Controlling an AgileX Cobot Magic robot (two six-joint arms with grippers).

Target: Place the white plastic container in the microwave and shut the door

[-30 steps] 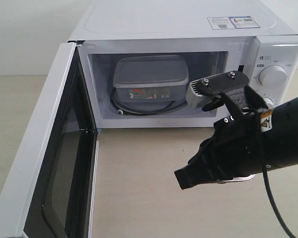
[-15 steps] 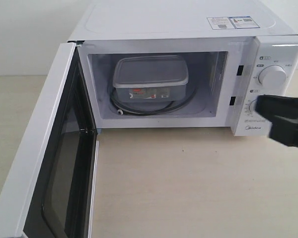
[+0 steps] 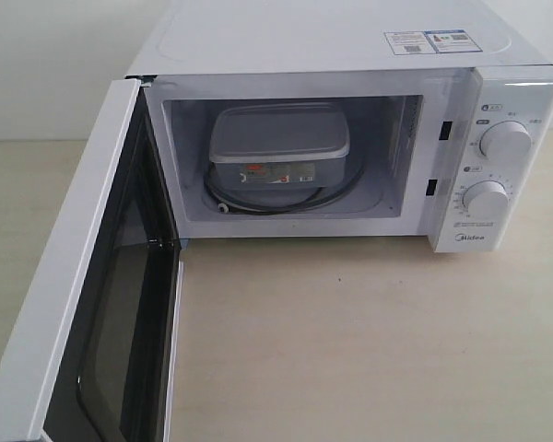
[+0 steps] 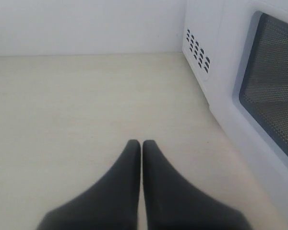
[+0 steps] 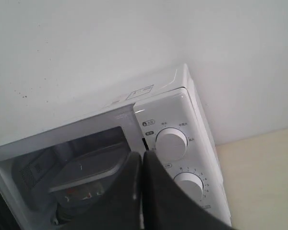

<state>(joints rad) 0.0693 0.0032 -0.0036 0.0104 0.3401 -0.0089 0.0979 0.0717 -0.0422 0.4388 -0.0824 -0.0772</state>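
Note:
The white plastic container (image 3: pixel 278 145) sits inside the microwave (image 3: pixel 350 46) on the glass turntable, its red-and-dark label facing out. The door (image 3: pixel 69 304) hangs wide open toward the front left. Neither gripper shows in the exterior view. In the right wrist view my right gripper (image 5: pixel 142 154) is shut and empty, off in front of the microwave (image 5: pixel 182 110) with the container (image 5: pixel 86 167) visible behind it. My left gripper (image 4: pixel 142 143) is shut and empty above the tabletop, beside the door (image 4: pixel 259 91) and its dark window.
Two round dials (image 3: pixel 505 143) sit on the microwave's right panel. The light wooden tabletop (image 3: pixel 350 341) stretches in front of the cavity. A vent grid (image 4: pixel 197 50) marks the microwave's side wall. A white wall stands behind.
My right arm has pulled back out of the exterior view to the right; one second ago it hung in front of the cavity. The container and door have not moved.

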